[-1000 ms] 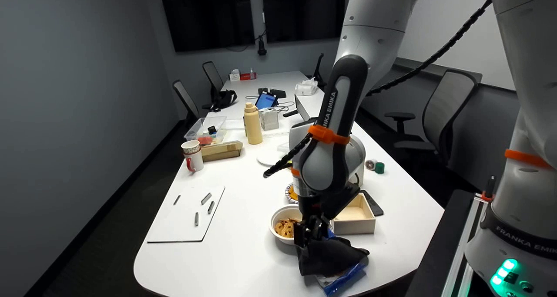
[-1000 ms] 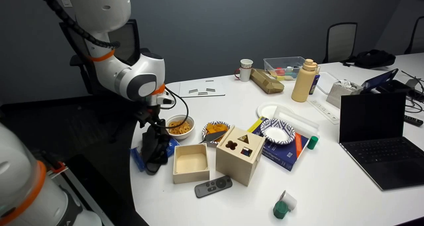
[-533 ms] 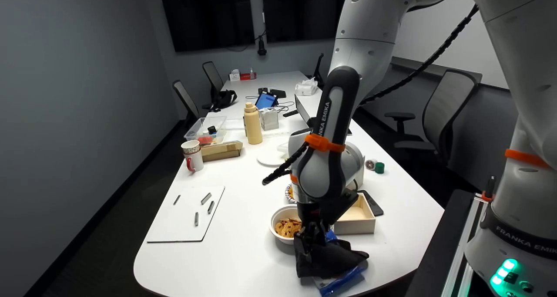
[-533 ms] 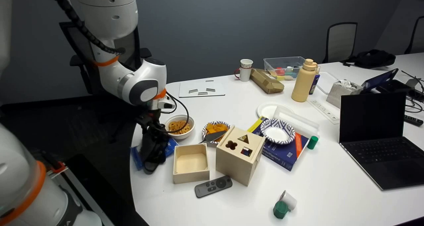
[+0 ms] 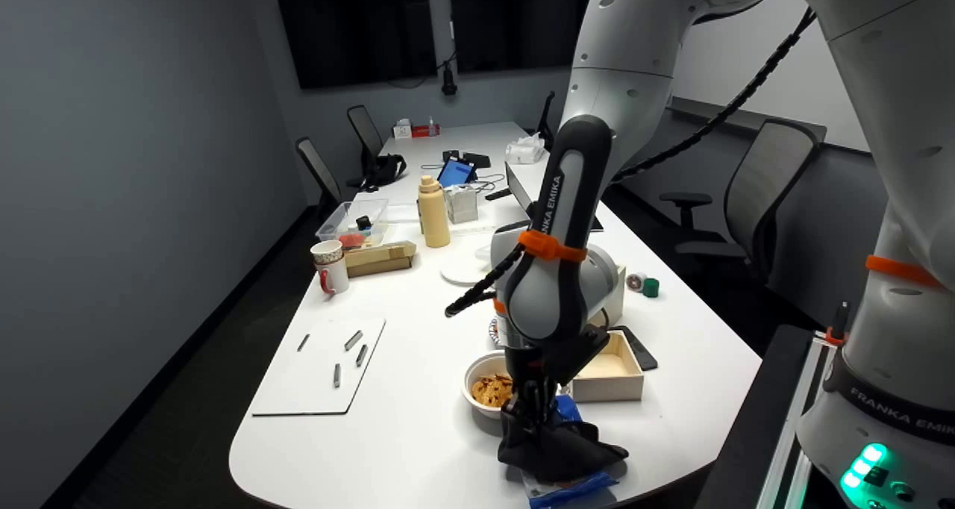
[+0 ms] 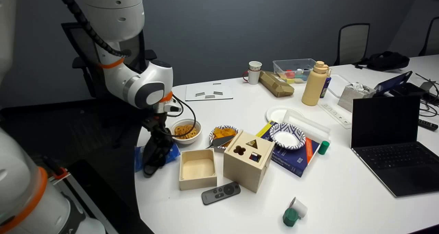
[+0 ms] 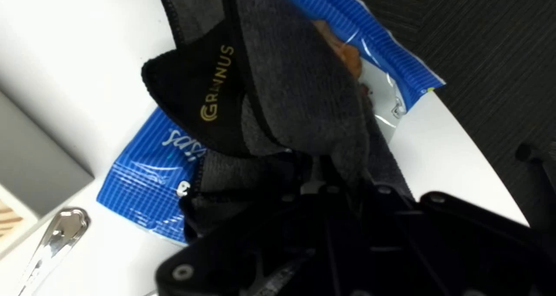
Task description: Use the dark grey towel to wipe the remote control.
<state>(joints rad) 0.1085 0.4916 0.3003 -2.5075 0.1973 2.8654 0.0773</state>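
Note:
The dark grey towel (image 7: 299, 79), bunched and folded with a black edge and gold lettering, lies over a blue snack bag (image 7: 160, 179) near the table's rounded end. My gripper (image 7: 343, 187) points down into the cloth, its jaws shut with a fold pinched between them; the fingertips themselves are mostly hidden in shadow and fabric. In both exterior views the towel (image 5: 559, 453) hangs from the gripper (image 5: 533, 423) and drapes onto the bag. The remote control (image 6: 221, 192) rests flat, buttons up, beside a shallow wooden box (image 6: 198, 168), apart from the gripper.
A bowl of cookies (image 6: 185, 131) stands close beside the gripper. Past the open wooden box come a shape-sorter cube (image 6: 248, 160) and a bowl of orange chips (image 6: 224, 132). A shiny metal handle (image 7: 65, 226) lies near the bag, and the table edge (image 7: 473, 152) runs close by.
The arm has lowered slightly and the jaws have closed on the towel. Towel and blue bag have shifted a little in the last half second.

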